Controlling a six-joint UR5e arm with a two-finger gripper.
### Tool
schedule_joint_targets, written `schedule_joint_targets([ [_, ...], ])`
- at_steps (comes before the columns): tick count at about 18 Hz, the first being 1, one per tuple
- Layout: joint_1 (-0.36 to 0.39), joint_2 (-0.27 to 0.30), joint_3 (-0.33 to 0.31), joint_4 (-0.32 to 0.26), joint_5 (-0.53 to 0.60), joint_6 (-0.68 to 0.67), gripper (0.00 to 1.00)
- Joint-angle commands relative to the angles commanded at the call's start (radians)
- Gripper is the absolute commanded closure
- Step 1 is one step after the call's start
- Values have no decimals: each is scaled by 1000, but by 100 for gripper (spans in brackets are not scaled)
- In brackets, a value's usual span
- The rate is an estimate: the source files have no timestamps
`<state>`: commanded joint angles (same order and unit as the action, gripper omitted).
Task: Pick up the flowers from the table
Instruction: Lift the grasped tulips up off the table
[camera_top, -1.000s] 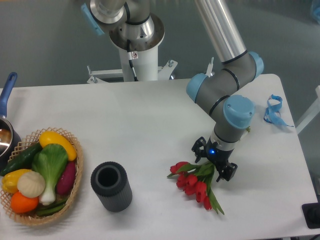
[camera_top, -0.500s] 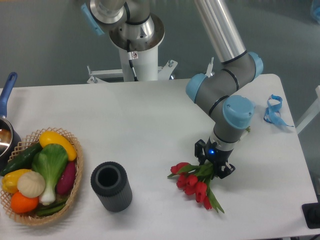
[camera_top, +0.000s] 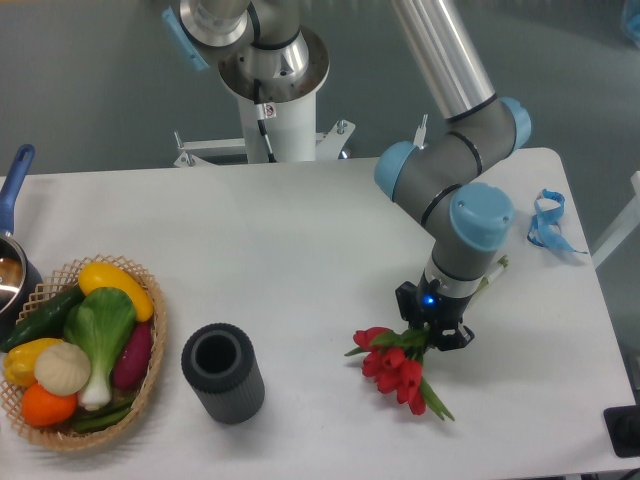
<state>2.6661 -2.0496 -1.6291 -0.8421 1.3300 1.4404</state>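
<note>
Flowers (camera_top: 400, 368) clamped in gripper (camera_top: 433, 331), blooms sticking out lower-left over table (camera_top: 300, 250).

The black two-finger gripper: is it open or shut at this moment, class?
Shut on the red tulip flowers. The gripper has its black fingers drawn together over the green leaves just behind the blooms.

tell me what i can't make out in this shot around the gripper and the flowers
All in the one fixed camera view:
- Fingertips of the gripper: covered by its own body and the leaves, so contact is not visible.
- Stems of the flowers: mostly hidden under the wrist and gripper.
- Whether the blooms are clear of the table: not readable from this angle.
- Pan: cut by the left edge.
</note>
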Motion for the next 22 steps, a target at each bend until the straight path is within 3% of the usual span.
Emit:
schedule_joint_targets([
  [5, -5, 95, 14, 2, -99, -113, 74],
  [12, -6, 218, 67, 8, -388, -371, 73],
  [16, 5, 252, 77, 9, -538, -436, 73],
  [22, 40, 262, 77, 9, -661, -457, 73],
])
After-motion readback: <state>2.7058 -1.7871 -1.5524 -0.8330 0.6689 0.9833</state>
